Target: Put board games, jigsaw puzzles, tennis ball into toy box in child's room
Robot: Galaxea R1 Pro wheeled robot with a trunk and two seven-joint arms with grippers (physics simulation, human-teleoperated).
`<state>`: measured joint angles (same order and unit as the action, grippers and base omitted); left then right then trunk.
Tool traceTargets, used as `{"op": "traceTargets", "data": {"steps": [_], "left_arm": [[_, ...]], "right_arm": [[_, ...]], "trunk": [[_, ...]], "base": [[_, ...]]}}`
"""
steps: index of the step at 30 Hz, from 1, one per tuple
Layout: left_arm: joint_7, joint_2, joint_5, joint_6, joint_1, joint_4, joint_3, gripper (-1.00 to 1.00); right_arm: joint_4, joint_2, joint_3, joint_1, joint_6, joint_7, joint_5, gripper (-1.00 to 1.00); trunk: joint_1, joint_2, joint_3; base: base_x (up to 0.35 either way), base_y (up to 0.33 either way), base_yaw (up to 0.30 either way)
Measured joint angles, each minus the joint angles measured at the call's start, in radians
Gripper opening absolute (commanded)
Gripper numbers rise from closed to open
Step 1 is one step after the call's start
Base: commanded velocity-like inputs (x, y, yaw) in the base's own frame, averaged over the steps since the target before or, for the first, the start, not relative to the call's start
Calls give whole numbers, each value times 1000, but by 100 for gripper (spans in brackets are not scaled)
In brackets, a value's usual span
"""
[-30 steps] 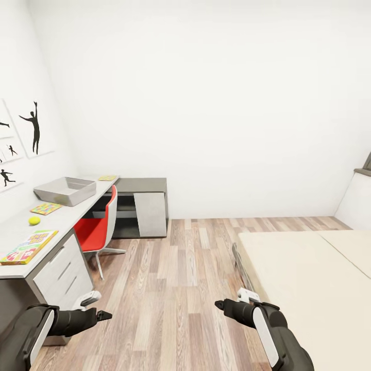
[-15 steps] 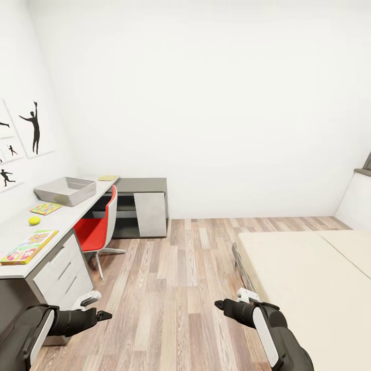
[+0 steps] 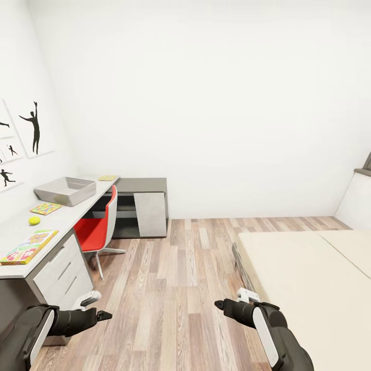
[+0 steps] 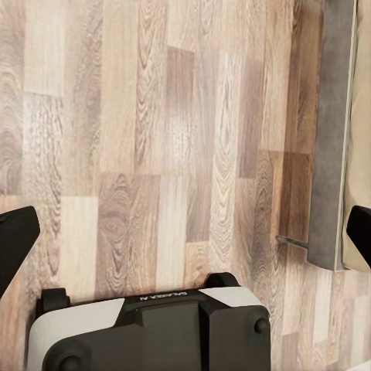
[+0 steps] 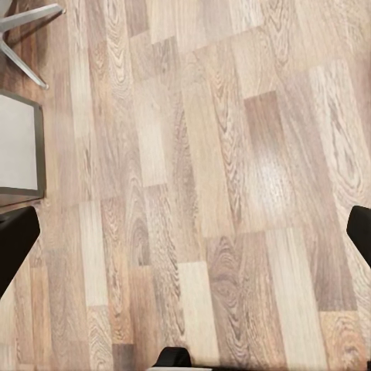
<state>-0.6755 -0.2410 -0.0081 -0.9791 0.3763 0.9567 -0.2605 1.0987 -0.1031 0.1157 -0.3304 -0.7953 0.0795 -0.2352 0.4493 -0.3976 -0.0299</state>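
The table (image 3: 67, 216) runs along the left wall. On it stand the grey toy box (image 3: 66, 190), a jigsaw puzzle (image 3: 45, 208), the yellow-green tennis ball (image 3: 34, 220) and a colourful board game (image 3: 28, 247) near its front end. A second jigsaw puzzle (image 3: 107, 178) lies at the table's far end. The bed (image 3: 309, 278) is at the right, its visible mattress plain beige. My left gripper (image 3: 105, 314) (image 4: 185, 232) and right gripper (image 3: 219, 305) (image 5: 185, 236) hang low over the wood floor, both open and holding nothing, far from the toys.
A red swivel chair (image 3: 97, 229) is tucked at the table. A dark grey cabinet (image 3: 141, 206) stands in the far corner. Wood floor (image 3: 175, 278) lies between table and bed. The bed frame's edge (image 4: 332, 154) is close to my right arm.
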Motion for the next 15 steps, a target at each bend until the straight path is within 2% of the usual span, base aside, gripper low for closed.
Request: {"op": "traceTargets", "data": {"steps": [5,11,15], "left_arm": [[0,0,0,0,0,0,0,100],[0,0,0,0,0,0,0,100],[0,0,0,0,0,0,0,100]], "right_arm": [[0,0,-2,0,0,0,0,100],[0,1,-19,0,1,-4,0,100],[0,1,-29,0,1,-6,0,100]], "trunk": [[0,0,0],[0,0,0],[0,0,0]], "base": [[0,0,56],[0,0,172],[0,0,96]]}}
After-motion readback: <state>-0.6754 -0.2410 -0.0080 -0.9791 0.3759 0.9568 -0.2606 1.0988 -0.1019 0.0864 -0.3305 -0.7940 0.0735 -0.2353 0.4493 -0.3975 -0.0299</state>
